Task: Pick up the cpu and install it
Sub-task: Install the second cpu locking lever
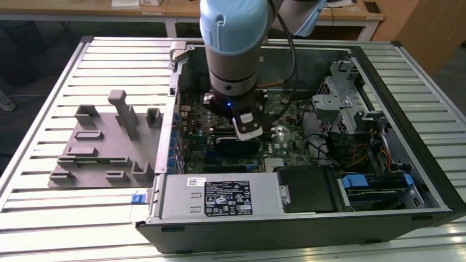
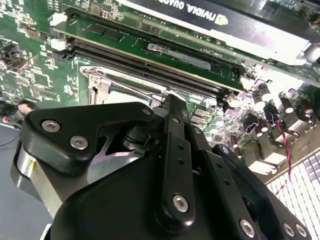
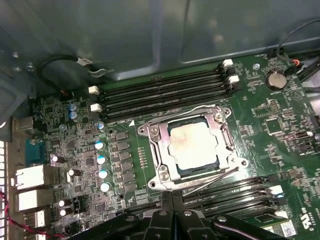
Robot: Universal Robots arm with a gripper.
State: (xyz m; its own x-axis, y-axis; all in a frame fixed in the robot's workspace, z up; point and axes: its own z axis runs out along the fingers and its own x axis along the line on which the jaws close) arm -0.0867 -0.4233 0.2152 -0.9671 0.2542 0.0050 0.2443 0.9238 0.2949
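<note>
First wrist view is showing the gripper (image 3: pixel 172 220) nearest the lens, its black fingers (image 3: pixel 165 215) pressing together with nothing between them. Just beyond the fingertips, the cpu (image 3: pixel 192 145) is sitting flat inside the metal socket frame (image 3: pixel 160 160) on the green motherboard (image 3: pixel 260 115), silver top facing up. It is square, so no long axis is standing out; its edges are running in line with the frame, squared up with the memory slots (image 3: pixel 160 92). Any print on its lid is too faint to make out. Farther on, those dark slots are lying parallel beside the socket, and behind them the grey case wall (image 3: pixel 150 35) is rising.

Second wrist view is looking past the black gripper body (image 2: pixel 150 190) — a corner of the socket frame (image 2: pixel 100 80) is peeking out beyond it, then a memory stick (image 2: pixel 150 45), then a graphics card (image 2: pixel 240 25) with white lettering on it.

Exterior view is showing the arm (image 1: pixel 231 49) reaching down into the open computer case (image 1: pixel 378 213) — a black label (image 1: pixel 227 197) is on the power supply near the front, and grey fixture blocks (image 1: pixel 109 142) are standing on the slatted table (image 1: pixel 43 218), toward the exterior view's left.
</note>
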